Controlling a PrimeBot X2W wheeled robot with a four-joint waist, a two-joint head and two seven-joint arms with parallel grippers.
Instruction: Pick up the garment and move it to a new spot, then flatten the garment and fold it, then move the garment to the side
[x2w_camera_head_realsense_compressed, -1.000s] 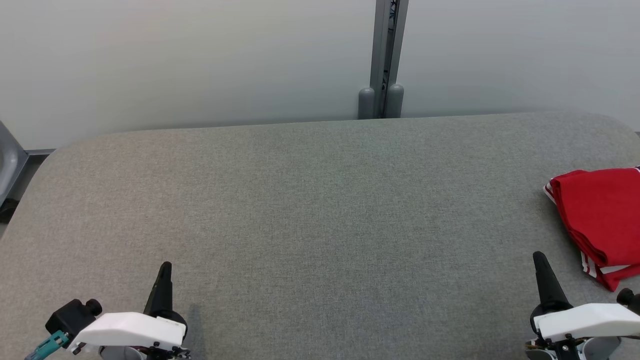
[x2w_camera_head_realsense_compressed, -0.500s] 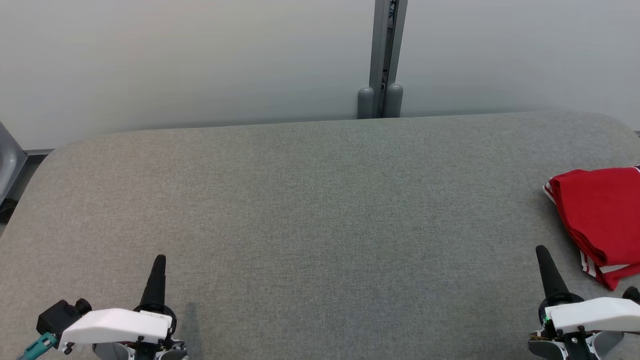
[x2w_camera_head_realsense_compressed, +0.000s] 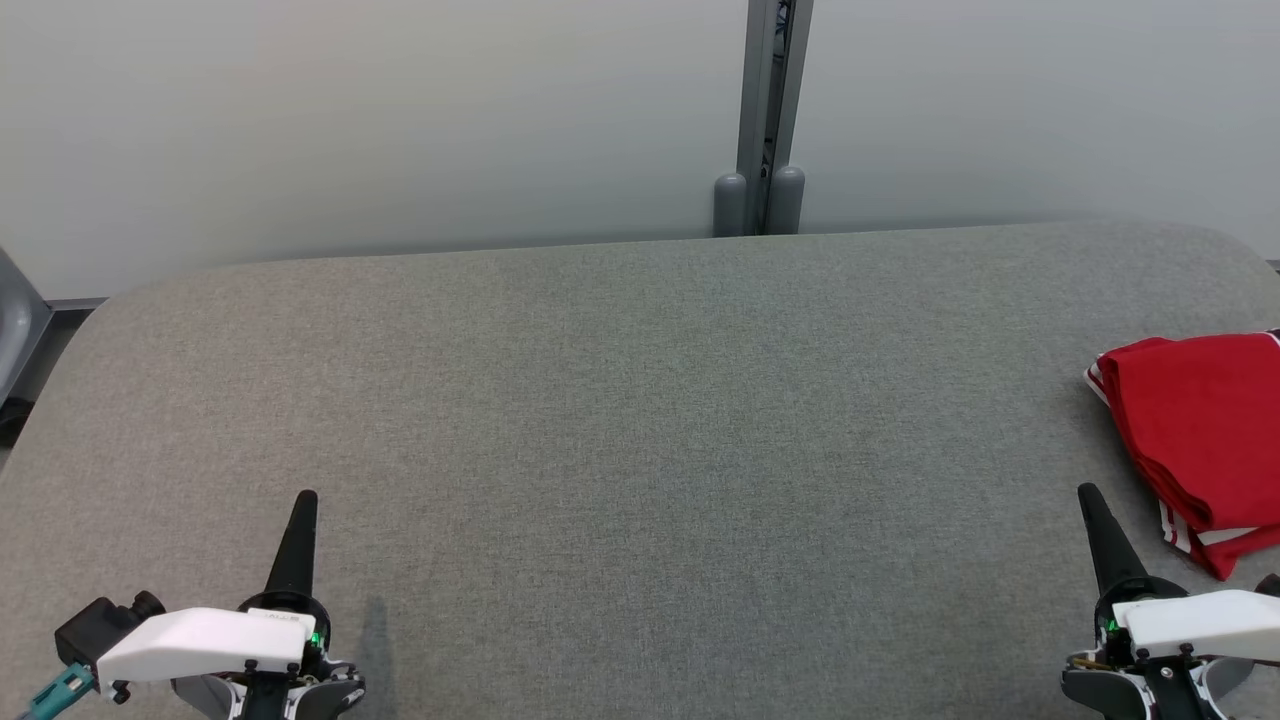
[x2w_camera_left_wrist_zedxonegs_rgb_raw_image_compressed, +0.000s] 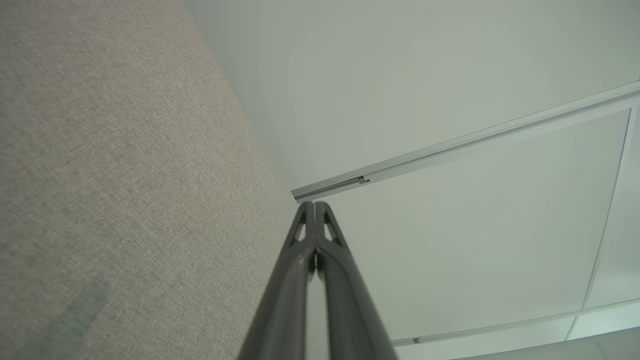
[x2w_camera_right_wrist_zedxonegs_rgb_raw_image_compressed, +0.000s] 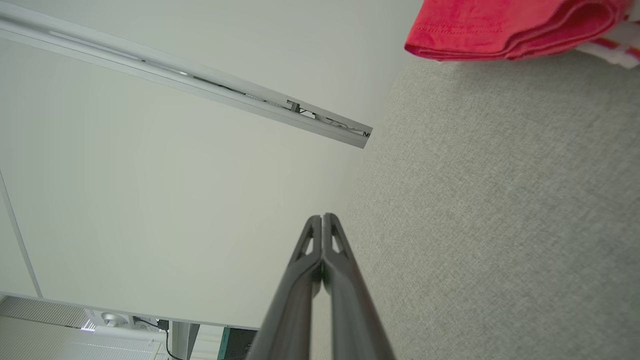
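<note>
The garment (x2w_camera_head_realsense_compressed: 1205, 425) is red with white-striped trim, folded into a compact stack at the right edge of the grey table (x2w_camera_head_realsense_compressed: 640, 420); its folded edge (x2w_camera_right_wrist_zedxonegs_rgb_raw_image_compressed: 505, 25) also shows at the top of the right wrist view. My right gripper (x2w_camera_head_realsense_compressed: 1088, 495) is shut and empty at the lower right, just left of the garment and apart from it; its fingers (x2w_camera_right_wrist_zedxonegs_rgb_raw_image_compressed: 324, 222) meet at the tips. At the lower left my left gripper (x2w_camera_head_realsense_compressed: 305, 500) is shut and empty too, tips pressed together (x2w_camera_left_wrist_zedxonegs_rgb_raw_image_compressed: 314, 207).
A pale wall runs behind the table, with a grey metal post (x2w_camera_head_realsense_compressed: 765, 120) at its middle. A dark object (x2w_camera_head_realsense_compressed: 15, 330) sits off the table's left end. The broad fabric surface between the grippers is bare.
Both grippers have risen slightly, the left one also shifting left. The garment lies where it was.
</note>
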